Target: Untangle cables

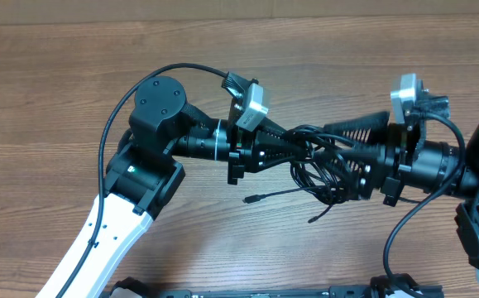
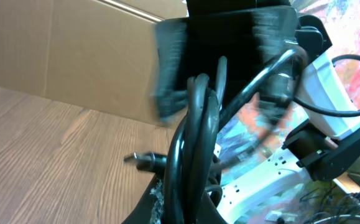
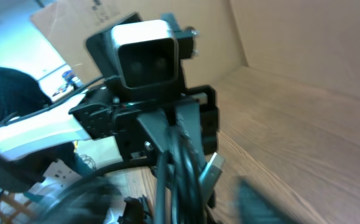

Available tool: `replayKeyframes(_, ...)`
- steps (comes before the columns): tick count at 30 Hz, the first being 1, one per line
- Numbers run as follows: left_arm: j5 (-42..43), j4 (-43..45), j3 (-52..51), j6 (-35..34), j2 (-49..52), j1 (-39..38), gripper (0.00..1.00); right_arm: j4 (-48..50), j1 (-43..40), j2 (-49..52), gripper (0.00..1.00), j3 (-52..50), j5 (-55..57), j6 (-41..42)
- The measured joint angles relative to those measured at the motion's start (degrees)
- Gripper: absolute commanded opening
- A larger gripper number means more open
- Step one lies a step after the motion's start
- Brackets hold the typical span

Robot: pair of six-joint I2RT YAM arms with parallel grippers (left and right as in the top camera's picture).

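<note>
The cables are a bundle of thin black loops hanging between the two grippers above the middle of the table. Two plug ends trail down toward the wood. My left gripper reaches in from the left and is shut on several strands, which run up between its fingers. My right gripper faces it from the right, its fingers spread wide around the bundle. In the right wrist view the cables and a silver plug lie between the blurred fingers.
A cardboard wall runs along the back of the wooden table. A white part of the right arm lies beyond the table's edge. A black bar lines the front edge. The left arm's grey camera box is close to the right wrist.
</note>
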Motion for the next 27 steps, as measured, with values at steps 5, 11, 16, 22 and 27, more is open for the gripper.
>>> replayKeyframes(5,-1.5,-1.9,0.0,-1.4,0.0,0.4,0.04,-5.0,0.0,0.0,1.0,0.0,12.0,4.0)
replayKeyframes(11,-11.4,-10.9,0.1,-6.3,0.0,3.1,0.04,-10.5,0.0,0.0,1.0,0.0,32.7,17.1)
replayKeyframes(16,-20.5,-11.3,0.1,-11.2,0.0,3.5,0.04,-11.9,0.0,0.0,1.0,0.0,38.7,23.8)
replayKeyframes(22,-24.9,-3.6,0.1,-13.2,0.0,3.5,0.04,-11.7,0.0,0.0,0.95,0.0,32.0,26.3)
replayKeyframes(27,-30.2,2.1,0.1,-14.0,0.0,2.6,0.04,-11.6,0.0,0.0,0.82,0.0,28.0,34.6)
